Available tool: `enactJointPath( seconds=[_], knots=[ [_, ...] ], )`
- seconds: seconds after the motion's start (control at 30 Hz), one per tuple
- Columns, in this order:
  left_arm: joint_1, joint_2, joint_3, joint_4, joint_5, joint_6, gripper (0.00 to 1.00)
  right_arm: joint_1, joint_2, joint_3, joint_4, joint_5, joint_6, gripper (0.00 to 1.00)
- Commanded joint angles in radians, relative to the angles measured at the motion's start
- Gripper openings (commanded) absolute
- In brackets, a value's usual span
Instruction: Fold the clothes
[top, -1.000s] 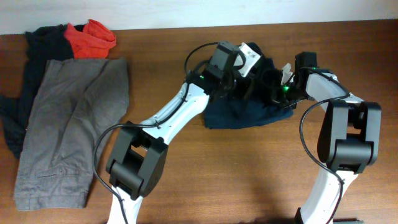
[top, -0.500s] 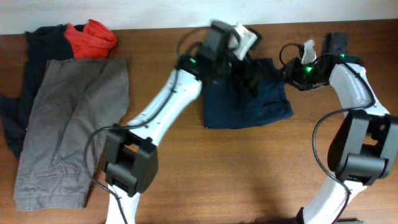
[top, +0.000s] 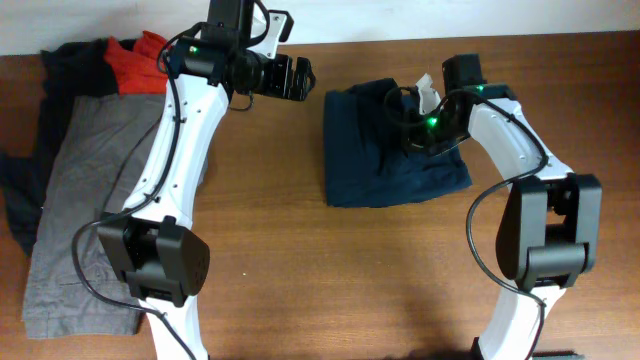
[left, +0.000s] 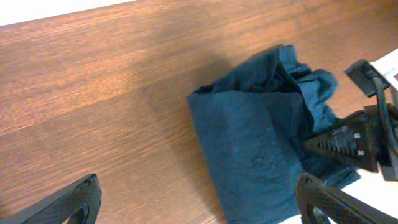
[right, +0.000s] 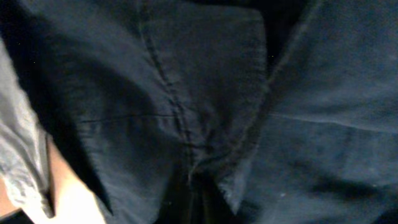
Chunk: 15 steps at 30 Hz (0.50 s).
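A navy garment (top: 390, 160) lies folded into a rough square on the wooden table, with its far edge bunched. My right gripper (top: 412, 118) sits on the garment's right half. In the right wrist view its jaws are shut on a seamed fold of the navy garment (right: 155, 93), which fills the view. My left gripper (top: 293, 78) hangs open above bare wood to the left of the garment, holding nothing. In the left wrist view the navy garment (left: 255, 149) lies between the left gripper's wide-spread fingertips (left: 81, 196), with the right gripper (left: 348, 143) at its right side.
At the table's left side lie grey trousers (top: 110, 200), spread flat. Behind them are a red garment (top: 145, 60) and a black garment (top: 60, 70) in a heap. Bare wood (top: 350, 280) runs along the front.
My left gripper let go of the navy garment, opened wide and swung up and left. My right gripper moved a little left and up over the garment and stayed shut.
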Motion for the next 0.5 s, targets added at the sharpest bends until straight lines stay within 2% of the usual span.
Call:
enactJointPath(
  seconds=[0.0,0.3,0.47],
  knots=[
    [0.0,-0.026,0.017,-0.002,-0.045,0.021,0.99,-0.024,0.009,0.008,-0.013,0.042,-0.004,0.04],
    [0.0,-0.026,0.017,-0.003,-0.087,0.022,0.99,-0.214,-0.025,0.023,-0.13,0.149,-0.096,0.04],
    [0.0,-0.026,0.017,-0.006,-0.155,0.021,0.99,-0.235,0.004,0.021,-0.144,0.245,-0.119,0.04]
  ],
)
